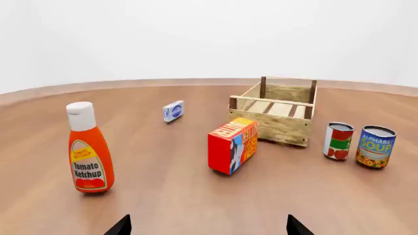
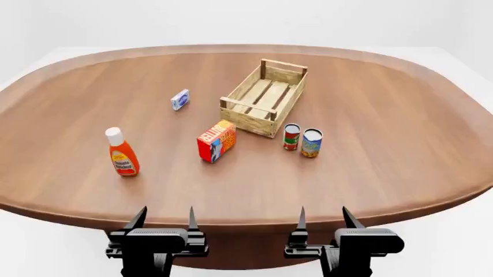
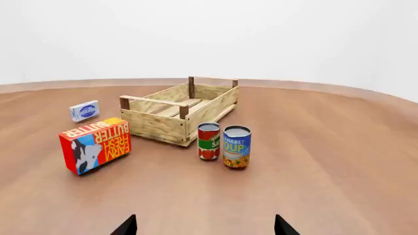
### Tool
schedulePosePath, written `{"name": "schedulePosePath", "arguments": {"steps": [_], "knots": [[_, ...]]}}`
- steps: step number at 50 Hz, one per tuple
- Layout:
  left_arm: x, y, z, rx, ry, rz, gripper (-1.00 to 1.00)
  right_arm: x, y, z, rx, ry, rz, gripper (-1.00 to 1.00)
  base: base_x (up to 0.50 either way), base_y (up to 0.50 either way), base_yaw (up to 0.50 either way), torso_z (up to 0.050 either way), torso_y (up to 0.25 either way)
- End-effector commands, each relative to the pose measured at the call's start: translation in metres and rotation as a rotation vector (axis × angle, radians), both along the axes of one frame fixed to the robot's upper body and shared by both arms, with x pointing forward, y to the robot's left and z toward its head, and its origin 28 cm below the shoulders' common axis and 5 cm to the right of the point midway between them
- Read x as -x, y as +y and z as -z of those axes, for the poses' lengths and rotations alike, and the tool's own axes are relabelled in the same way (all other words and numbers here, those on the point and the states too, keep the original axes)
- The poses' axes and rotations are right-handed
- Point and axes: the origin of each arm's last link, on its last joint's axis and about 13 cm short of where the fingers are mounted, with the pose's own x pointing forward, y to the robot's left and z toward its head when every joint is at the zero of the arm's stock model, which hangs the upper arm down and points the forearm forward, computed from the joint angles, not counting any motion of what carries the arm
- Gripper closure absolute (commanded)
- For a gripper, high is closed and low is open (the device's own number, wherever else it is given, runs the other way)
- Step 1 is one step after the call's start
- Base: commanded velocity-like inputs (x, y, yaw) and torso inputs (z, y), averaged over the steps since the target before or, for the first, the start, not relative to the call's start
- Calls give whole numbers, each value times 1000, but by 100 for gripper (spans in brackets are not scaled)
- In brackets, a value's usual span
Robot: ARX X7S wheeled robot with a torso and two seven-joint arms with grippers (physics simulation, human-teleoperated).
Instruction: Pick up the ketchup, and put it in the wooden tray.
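Observation:
The ketchup (image 2: 122,153) stands upright at the table's left front, an orange-red bottle with a white cap; it also shows in the left wrist view (image 1: 89,149). The wooden tray (image 2: 287,106) sits empty at the middle back, also in the left wrist view (image 1: 269,125) and the right wrist view (image 3: 153,124). My left gripper (image 2: 164,220) is open and empty at the table's near edge, right of the ketchup and well short of it. My right gripper (image 2: 324,219) is open and empty at the near edge.
A red butter box (image 2: 216,141) stands between the ketchup and the tray. A red-labelled can (image 2: 291,137) and a soup can (image 2: 311,142) stand by the tray's near right corner. A small blue-white box (image 2: 179,99) lies left of the tray.

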Motion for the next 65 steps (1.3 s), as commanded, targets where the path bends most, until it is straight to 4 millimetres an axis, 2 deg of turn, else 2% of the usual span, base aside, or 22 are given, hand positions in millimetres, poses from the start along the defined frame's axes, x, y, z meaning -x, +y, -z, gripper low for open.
{"name": "schedulePosePath", "arguments": {"steps": [1, 9, 14, 22, 31, 55, 65], "knots": [[1, 0, 0, 4, 7, 0, -100, -1, 0, 0, -1, 0, 4, -100, 0, 0, 0, 0, 0], [0, 1, 7, 31, 46, -62, -100, -4, 2, 2, -19, 8, 12, -100, 0, 0, 0, 0, 0], [-4, 3, 7, -20, 59, -57, -100, -5, 0, 0, 3, 16, 13, -100, 0, 0, 0, 0, 0], [-6, 2, -4, -78, 38, -24, -100, -9, -3, -7, 30, 33, 15, -100, 0, 0, 0, 0, 0], [-4, 2, -17, -77, 12, 14, -100, -11, -6, -24, 47, 14, 6, -100, 43, 0, 0, 0, 0], [-8, -1, -38, -9, -10, 27, -100, -13, -9, -43, 64, -36, -12, -100, 438, 0, 0, 0, 0], [-11, -2, -51, -10, -13, 48, -100, -20, -11, -54, 78, -37, -24, -100, 488, 0, 0, 0, 0]]}}
